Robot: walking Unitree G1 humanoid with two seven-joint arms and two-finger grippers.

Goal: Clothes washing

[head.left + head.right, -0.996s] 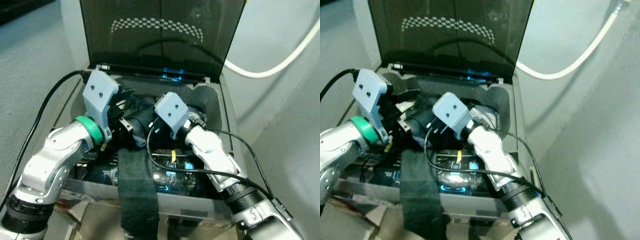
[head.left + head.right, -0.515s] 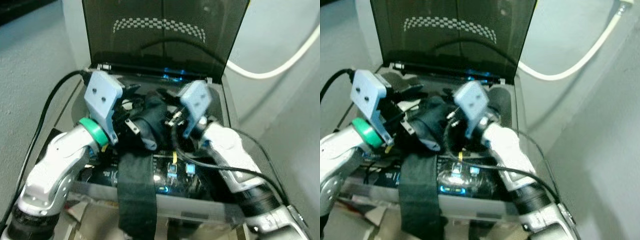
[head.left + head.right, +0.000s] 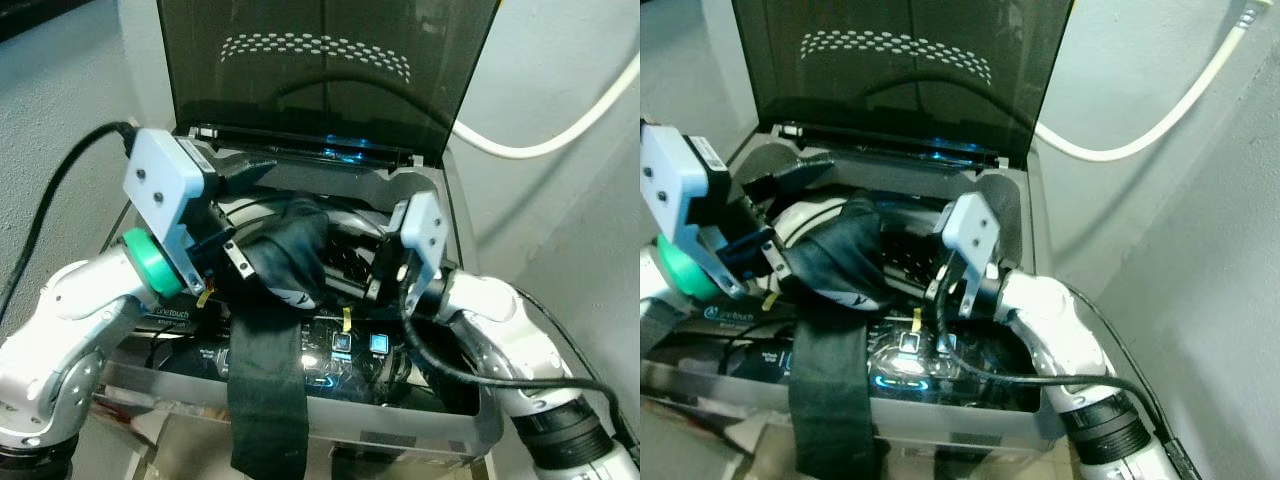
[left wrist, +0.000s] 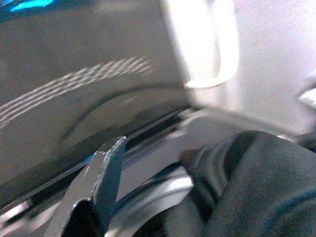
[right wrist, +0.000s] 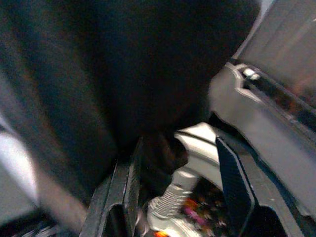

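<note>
black garment (image 3: pixel 280 290) — bunched over washer (image 3: pixel 440 420) opening; tail draped down front

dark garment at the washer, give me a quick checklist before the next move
1. Washer lid up and out of the way: ok.
2. Dark garment over the drum opening: ok, bunched there.
3. Whole garment inside: not ok, a long strip hangs over the front edge.
4. Left tool gripping the garment: cannot tell, cloth lies against it but the grip is hidden.
5. Right tool free: ok, fingers apart, cloth just ahead.
6. White hose away from both arms: ok.
</note>
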